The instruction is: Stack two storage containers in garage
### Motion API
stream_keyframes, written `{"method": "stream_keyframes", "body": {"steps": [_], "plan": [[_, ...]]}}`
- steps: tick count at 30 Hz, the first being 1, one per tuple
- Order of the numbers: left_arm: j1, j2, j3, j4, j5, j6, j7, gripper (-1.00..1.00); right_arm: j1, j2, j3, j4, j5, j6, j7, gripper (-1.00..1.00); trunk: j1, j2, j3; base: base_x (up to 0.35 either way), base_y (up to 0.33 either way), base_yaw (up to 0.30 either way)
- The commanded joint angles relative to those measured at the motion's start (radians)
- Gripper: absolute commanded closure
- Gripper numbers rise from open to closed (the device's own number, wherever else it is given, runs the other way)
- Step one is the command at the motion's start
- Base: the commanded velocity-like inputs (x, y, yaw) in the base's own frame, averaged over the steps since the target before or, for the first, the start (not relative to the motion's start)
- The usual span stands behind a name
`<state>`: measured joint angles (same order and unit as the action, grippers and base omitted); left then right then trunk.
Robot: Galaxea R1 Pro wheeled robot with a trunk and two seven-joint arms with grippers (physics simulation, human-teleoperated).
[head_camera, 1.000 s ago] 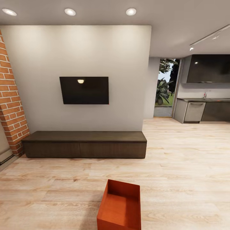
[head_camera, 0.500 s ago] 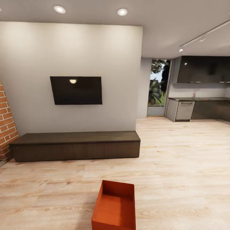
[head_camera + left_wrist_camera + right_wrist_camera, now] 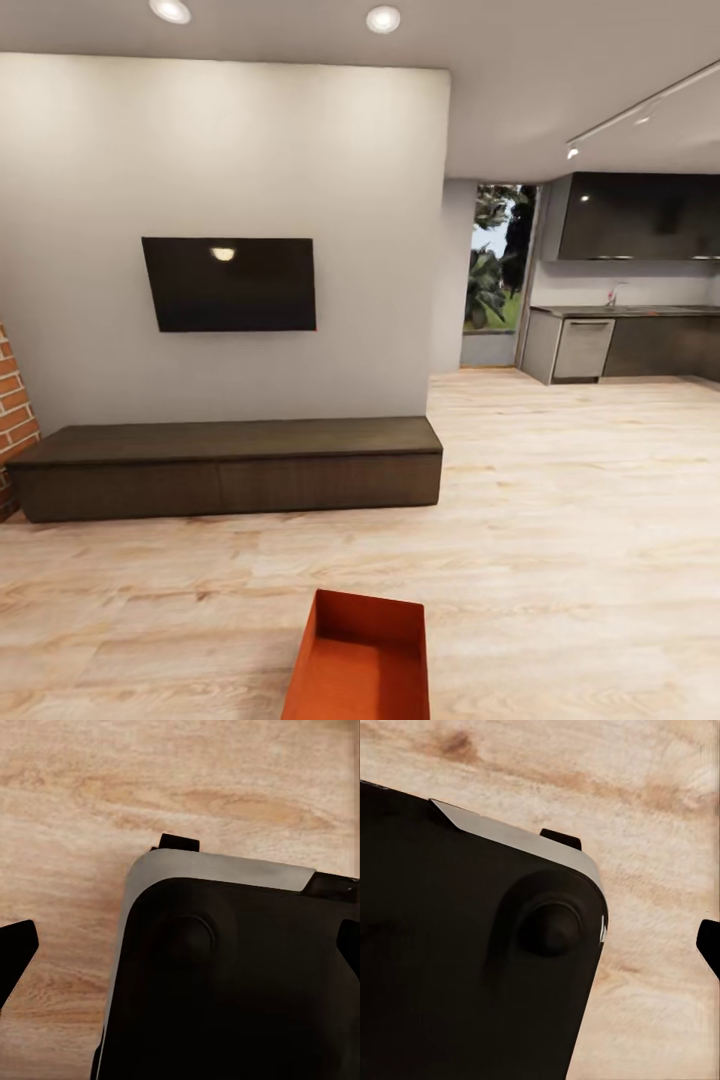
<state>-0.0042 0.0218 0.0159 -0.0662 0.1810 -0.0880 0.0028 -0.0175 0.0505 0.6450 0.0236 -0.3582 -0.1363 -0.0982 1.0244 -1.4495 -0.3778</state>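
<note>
A: What is seen, from the largest thing down?

B: Light wood-plank flooring (image 3: 560, 520) is spread across the living room, and one cream wall (image 3: 220, 150) is faced. One dark wood bench (image 3: 225, 467) is set along its foot, and one black TV (image 3: 229, 284) is mounted above it. At the right, one kitchen counter (image 3: 620, 340) with dark cabinets is seen beside one glass door (image 3: 495, 275) showing plants. Two ceiling spotlights (image 3: 383, 18) are counted, and a strip of brick wall (image 3: 12, 410) is glimpsed at the left edge.

A: And the task's things?

B: One orange-red storage container (image 3: 358, 665) is counted, lidless, placed on the planks at the bottom edge of the head view, well apart from the bench.

A: The claws?

B: In the left wrist view two dark fingertips (image 3: 16, 952) are seen far apart, so that claw is spread wide, with nothing held. For the right claw, one fingertip (image 3: 709, 942) is shown at the edge; its opening cannot be told.
</note>
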Motion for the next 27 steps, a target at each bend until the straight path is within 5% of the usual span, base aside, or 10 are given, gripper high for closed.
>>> {"method": "stream_keyframes", "body": {"steps": [1, 19, 27], "plan": [[0.000, 0.000, 0.001, 0.000, 0.005, -0.002, 0.000, -1.00, -0.001, 0.001, 0.008, 0.002, -0.008, -0.005, -0.002, -1.00, 0.001, -0.001, -0.001, 0.315, 0.000, 0.000], [0.000, 0.000, 0.001, 0.000, 0.005, -0.002, 0.000, -1.00, -0.001, -0.003, 0.008, 0.002, -0.008, -0.005, -0.002, -1.00, 0.001, -0.001, -0.001, 0.304, 0.000, 0.000], [0.000, 0.001, 0.001, 0.000, 0.005, -0.002, 0.000, -1.00, -0.001, -0.002, 0.008, 0.002, -0.008, -0.005, -0.002, -1.00, 0.001, -0.001, -0.001, 0.060, 0.000, 0.000]]}}
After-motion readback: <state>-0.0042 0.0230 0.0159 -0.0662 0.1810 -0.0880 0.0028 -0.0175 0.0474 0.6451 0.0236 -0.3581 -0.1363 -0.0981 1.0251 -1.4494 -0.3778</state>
